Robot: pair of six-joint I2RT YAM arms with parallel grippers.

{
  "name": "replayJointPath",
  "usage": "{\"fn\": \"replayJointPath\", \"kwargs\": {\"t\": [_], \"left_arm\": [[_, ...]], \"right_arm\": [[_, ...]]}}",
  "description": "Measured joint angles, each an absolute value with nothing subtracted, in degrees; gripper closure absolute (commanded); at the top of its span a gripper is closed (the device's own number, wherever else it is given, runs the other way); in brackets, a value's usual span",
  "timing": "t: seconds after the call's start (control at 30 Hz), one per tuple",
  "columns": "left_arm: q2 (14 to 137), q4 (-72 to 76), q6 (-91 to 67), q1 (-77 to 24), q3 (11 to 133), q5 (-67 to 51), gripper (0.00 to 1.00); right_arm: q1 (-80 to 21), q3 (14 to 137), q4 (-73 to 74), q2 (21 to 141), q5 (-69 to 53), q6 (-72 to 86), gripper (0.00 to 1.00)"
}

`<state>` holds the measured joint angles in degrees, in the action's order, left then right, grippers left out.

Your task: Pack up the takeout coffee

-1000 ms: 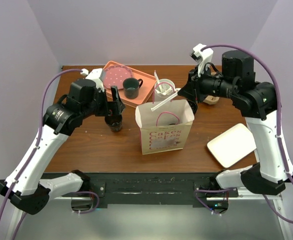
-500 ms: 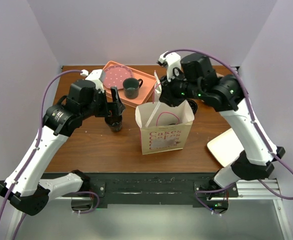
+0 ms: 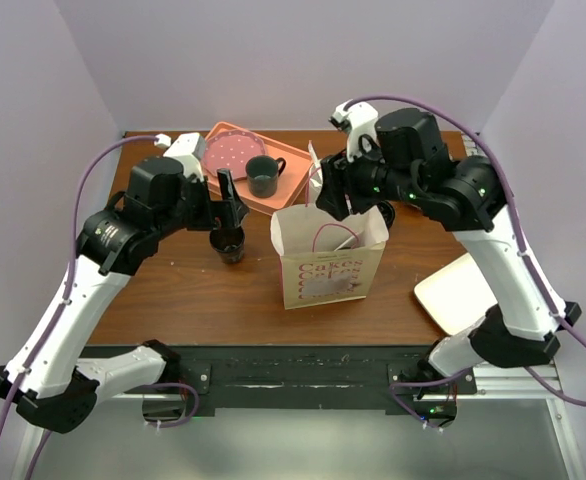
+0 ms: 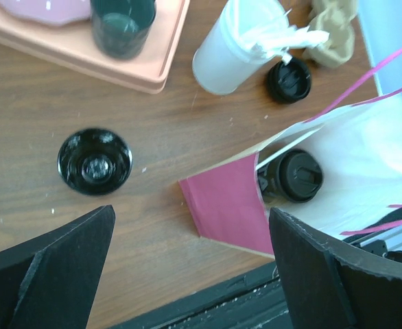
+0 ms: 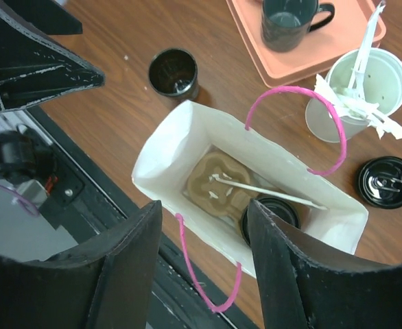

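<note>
Near right edge of the table (image 3: 203, 295): white rectangular tray (image 3: 463, 290), nothing on it.
Centre: paper bag (image 3: 328, 270) with pink handles, upright, mouth open. The takeout coffee (image 4: 298, 176) is inside it, upright on the bag floor at one end, black lid on. Lettering not visible from above. Also in the bag are a tan lobed flat item (image 5: 215, 179) and a white stir stick (image 5: 269, 192) lying across it.
Right gripper (image 5: 203, 205) hangs over the bag mouth, fingers apart, nothing between them.
Left of the bag, apart from it: plain black cup (image 3: 231, 245), no lid, upright.
Left gripper (image 4: 192, 216) is above the table between that cup and the bag, fingers spread wide and empty.
Behind the bag: white cup (image 5: 328, 116) holding white sticks, loose black lid (image 5: 387, 181) just beside it on the table.
Far left: salmon tray (image 3: 291, 165) carrying a dark mug (image 3: 264, 176) and a pink speckled plate (image 3: 229, 153).
</note>
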<state>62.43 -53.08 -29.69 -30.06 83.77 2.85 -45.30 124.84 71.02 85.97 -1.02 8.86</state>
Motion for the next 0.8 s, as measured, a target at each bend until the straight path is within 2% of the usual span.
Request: {"fn": "replayJointPath", "kwargs": {"t": [0.03, 0.07, 0.1, 0.33, 0.53, 0.8], "left_arm": [[62.4, -52.8, -29.4, -30.1, 84.5, 2.7, 0.00], [62.3, -52.4, -29.3, -30.1, 85.2, 2.5, 0.00], [62.1, -51.5, -29.1, -30.1, 85.9, 2.2, 0.00], [54.9, -40.8, -28.3, -30.1, 86.5, 0.2, 0.00], [47.8, -32.8, -25.9, -30.1, 86.5, -0.1, 0.00], [48.4, -31.0, -25.3, -30.1, 86.5, -0.9, 0.00]], "right_arm": [[-45.3, 124.7, 70.4, 85.4, -1.0, 9.4, 0.31], [-45.3, 124.1, 69.0, 84.5, -1.0, 10.1, 0.06], [-45.3, 123.5, 67.7, 83.4, -0.9, 10.9, 0.02], [-45.3, 116.8, 57.3, 73.3, 0.0, 17.1, 0.02], [-45.3, 115.3, 53.5, 67.2, 7.3, 22.5, 0.02], [-45.3, 106.8, 53.2, 60.4, 16.2, 28.1, 0.02]]}}
